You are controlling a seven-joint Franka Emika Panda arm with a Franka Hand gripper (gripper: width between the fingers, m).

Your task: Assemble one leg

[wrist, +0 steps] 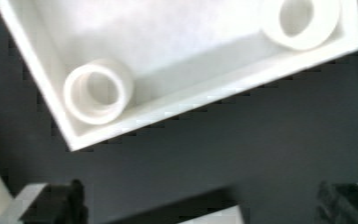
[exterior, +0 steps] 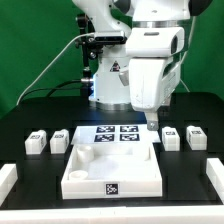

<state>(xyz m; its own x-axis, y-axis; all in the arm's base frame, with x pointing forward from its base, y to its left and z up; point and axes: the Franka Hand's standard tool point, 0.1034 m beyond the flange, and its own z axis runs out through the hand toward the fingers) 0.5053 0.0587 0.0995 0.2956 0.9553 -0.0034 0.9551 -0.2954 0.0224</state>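
You have two views. The exterior view sits off the arm (exterior: 150,50), raised a little. It faces the arm head-on from across the black surface (exterior: 30,112), far enough back to take in the whole working area. The wrist view looks steeply down from close range, with the dark fingertips (wrist: 51,200) of the end effector (wrist: 208,205) at one edge of its frame. Both views share the white tray-like part (exterior: 85,175). It is whole in the exterior view, while the wrist view shows one stretch of it with two white rings inside (wrist: 99,92).
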